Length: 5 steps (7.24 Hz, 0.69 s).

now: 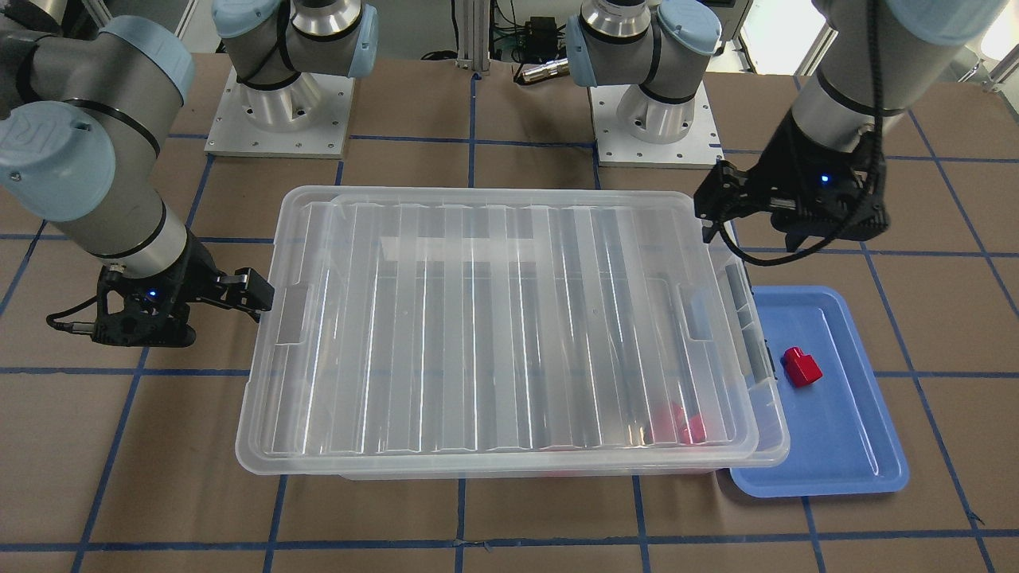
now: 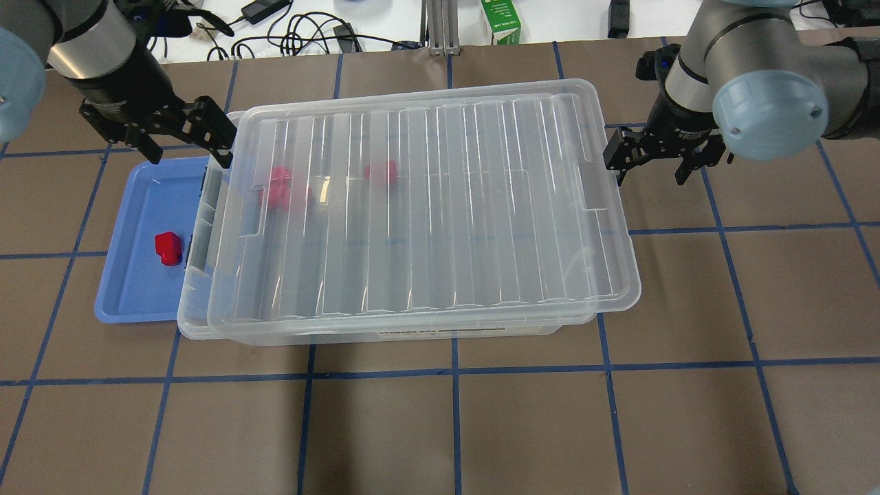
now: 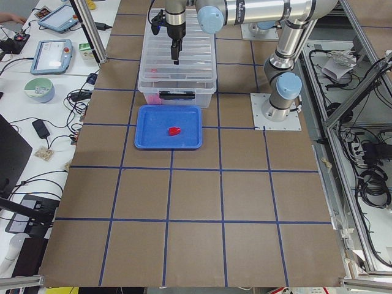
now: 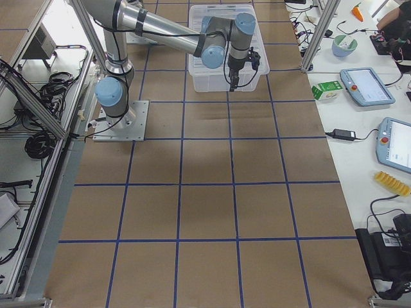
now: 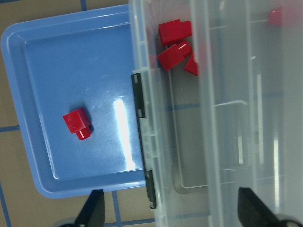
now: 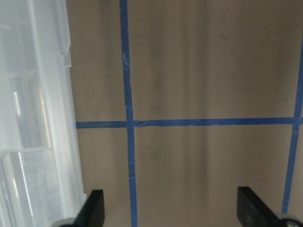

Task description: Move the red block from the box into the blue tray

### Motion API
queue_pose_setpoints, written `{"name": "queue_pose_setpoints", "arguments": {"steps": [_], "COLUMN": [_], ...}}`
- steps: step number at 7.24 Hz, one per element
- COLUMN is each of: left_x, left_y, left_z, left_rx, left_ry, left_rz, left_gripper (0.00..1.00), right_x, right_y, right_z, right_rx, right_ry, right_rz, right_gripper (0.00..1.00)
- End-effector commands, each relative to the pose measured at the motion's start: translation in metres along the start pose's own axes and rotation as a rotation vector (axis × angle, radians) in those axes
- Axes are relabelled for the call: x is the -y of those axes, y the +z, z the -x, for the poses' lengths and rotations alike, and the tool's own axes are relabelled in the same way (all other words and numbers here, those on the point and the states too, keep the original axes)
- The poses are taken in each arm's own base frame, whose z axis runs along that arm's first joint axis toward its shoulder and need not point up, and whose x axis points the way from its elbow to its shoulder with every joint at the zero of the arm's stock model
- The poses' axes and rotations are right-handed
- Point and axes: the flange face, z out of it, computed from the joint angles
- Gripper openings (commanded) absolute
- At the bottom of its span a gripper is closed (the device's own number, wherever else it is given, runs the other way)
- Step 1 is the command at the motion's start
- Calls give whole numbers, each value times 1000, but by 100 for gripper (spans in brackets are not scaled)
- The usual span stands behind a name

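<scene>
Item 1, left claw [image 2: 185,141]: you have it spread wide and holding nothing. It hangs over the line where the blue tray meets the box's end.

Item 2, right claw [image 2: 650,165]: also spread and empty, just beside the far end of the lid, with bare surface [image 2: 454,426] under it.

Item 3, red block [image 2: 168,247]: you find it lying in the blue tray [image 2: 137,282], below the left claw. It is clear of both fingers and apart from the tray's rim.

Item 4, box [image 2: 385,333]: clear bin, directly below the left claw's inner finger, with its end rim overhanging the tray's edge.

Item 5, lid [image 2: 447,206]: ribbed and see-through. It lies on the box, offset toward the right claw, so a strip at the left claw's end is uncovered.

Item 6, further red blocks [image 5: 175,32]: a cluster inside the box near the left claw, and one more [image 2: 381,172] farther in under the lid.
</scene>
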Motion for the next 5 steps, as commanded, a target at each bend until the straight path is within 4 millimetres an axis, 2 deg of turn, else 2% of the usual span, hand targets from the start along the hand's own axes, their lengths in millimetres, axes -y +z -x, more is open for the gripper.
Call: {"name": "queue_pose_setpoints", "arguments": {"steps": [1, 2, 3, 4, 5], "left_x": [-14, -17, -18, -21, -23], "left_y": [-18, -23, -22, -27, -30], "left_z": [-55, -51, -47, -42, -40], "left_rx": [-1, -1, 0, -9, -8], "left_ry": [0, -11, -18, -30, -33], "left_rz": [-30, -29, -16, -13, -12], "left_gripper": [100, 100, 100, 100, 100], "right_x": [1, 6, 16, 11, -5], "right_y": [-3, -11, -41, -79, -124], "right_z": [8, 6, 1, 10, 27], "right_rx": [-3, -7, -9, -4, -9], "right_ry": [-11, -11, -24, -23, -41], "right_rz": [-12, -28, -79, -81, -108], "right_gripper": [100, 100, 97, 95, 100]}}
